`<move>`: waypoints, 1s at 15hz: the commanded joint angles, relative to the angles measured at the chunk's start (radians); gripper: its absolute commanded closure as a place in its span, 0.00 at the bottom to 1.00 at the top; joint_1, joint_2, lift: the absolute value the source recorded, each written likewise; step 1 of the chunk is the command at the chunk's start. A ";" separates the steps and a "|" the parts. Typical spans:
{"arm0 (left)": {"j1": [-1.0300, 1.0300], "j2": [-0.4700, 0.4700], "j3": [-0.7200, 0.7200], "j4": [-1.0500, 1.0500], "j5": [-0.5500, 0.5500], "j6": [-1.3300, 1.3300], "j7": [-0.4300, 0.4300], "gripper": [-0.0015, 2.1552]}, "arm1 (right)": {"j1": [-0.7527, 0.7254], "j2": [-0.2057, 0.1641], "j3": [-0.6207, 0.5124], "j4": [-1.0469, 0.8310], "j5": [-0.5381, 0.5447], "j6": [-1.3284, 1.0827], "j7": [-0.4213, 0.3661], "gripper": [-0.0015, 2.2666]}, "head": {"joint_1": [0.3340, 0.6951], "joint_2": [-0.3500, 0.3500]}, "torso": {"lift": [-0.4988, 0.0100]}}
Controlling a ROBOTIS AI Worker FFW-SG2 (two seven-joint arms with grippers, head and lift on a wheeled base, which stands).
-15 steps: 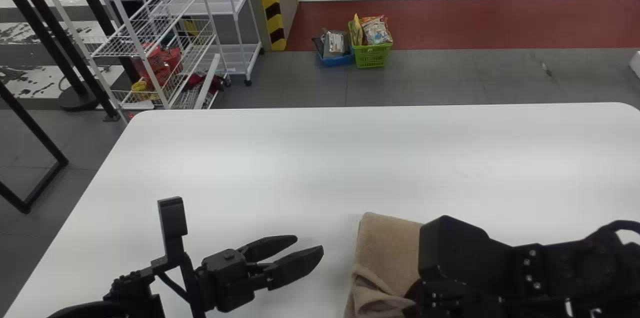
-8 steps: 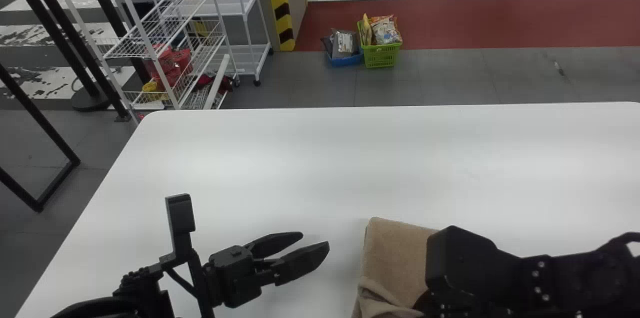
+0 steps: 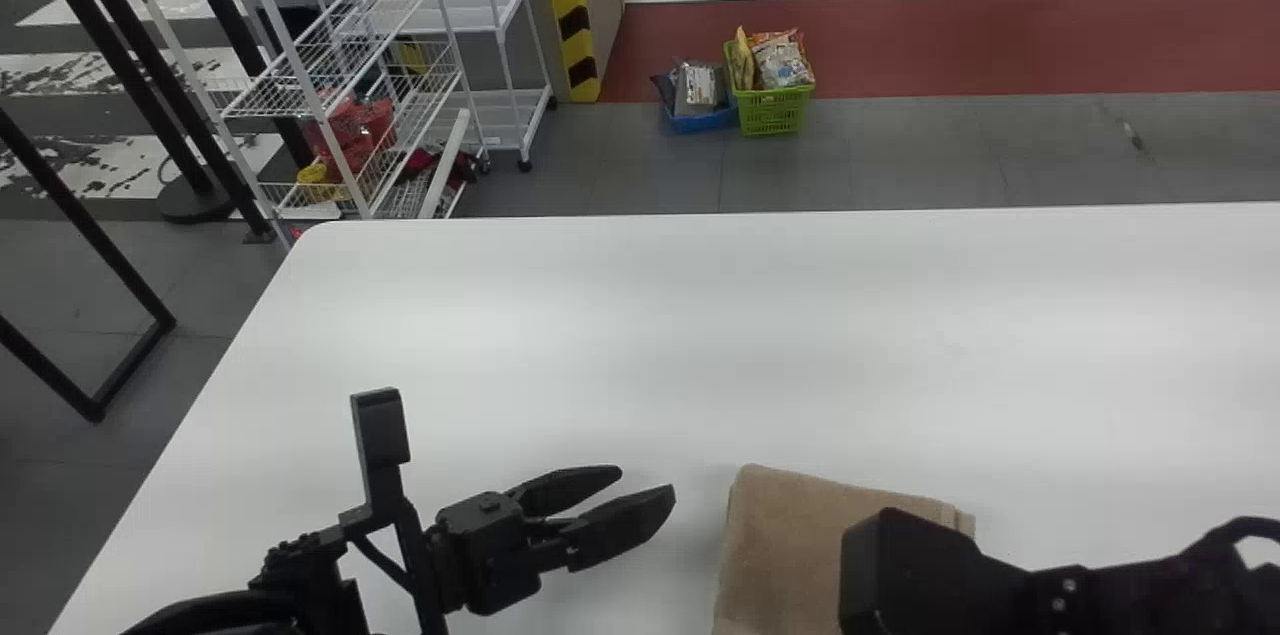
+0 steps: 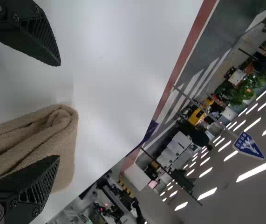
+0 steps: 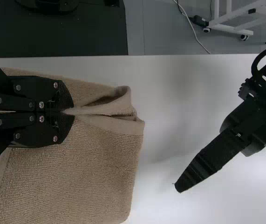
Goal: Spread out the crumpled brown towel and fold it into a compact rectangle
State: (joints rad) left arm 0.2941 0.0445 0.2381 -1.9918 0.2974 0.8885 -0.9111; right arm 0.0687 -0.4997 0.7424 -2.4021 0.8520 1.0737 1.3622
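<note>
Towel [image 3: 780,545] lies on the smooth white tabletop [image 3: 640,335] in the head view, partly hidden by the right gripper [image 3: 910,575]; beside it, the left gripper [image 3: 647,480] has its fingers open. Beyond stand a green plastic basket [image 3: 772,111] of packets and a white wire rack [image 3: 310,80]. The left wrist view shows soft, rounded layers. In the right wrist view, the right fingers pinch a fold of ribbed, fuzzy brown cloth.
</note>
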 commanded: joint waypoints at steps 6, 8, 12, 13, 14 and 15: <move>-0.001 0.000 -0.002 0.008 -0.001 -0.002 -0.006 0.05 | -0.009 0.038 0.008 0.028 -0.024 0.094 0.005 0.02 | 1.00 0.75 | 0.73; -0.003 0.002 -0.002 0.010 -0.001 -0.002 -0.011 0.05 | -0.012 0.063 -0.041 0.014 -0.064 0.101 0.005 0.02 | 1.00 0.76 | 0.73; -0.004 0.002 0.001 0.016 0.002 -0.006 -0.018 0.06 | -0.013 0.125 -0.141 0.004 -0.110 0.131 0.005 0.06 | 1.00 0.76 | 0.73; -0.004 0.002 0.000 0.016 0.005 -0.009 -0.018 0.06 | -0.017 0.141 -0.163 0.020 -0.113 0.131 0.005 0.13 | 1.00 0.76 | 0.73; -0.004 0.003 0.000 0.018 0.008 -0.012 -0.018 0.06 | -0.018 0.162 -0.199 0.037 -0.149 0.128 0.005 0.22 | 1.00 0.76 | 0.73; -0.004 0.003 0.000 0.018 0.008 -0.012 -0.020 0.06 | -0.020 0.185 -0.242 0.046 -0.186 0.128 0.005 0.32 | 1.00 0.75 | 0.73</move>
State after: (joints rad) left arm 0.2899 0.0469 0.2381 -1.9749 0.3034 0.8784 -0.9304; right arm 0.0517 -0.3448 0.5535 -2.3727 0.7102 1.2040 1.3622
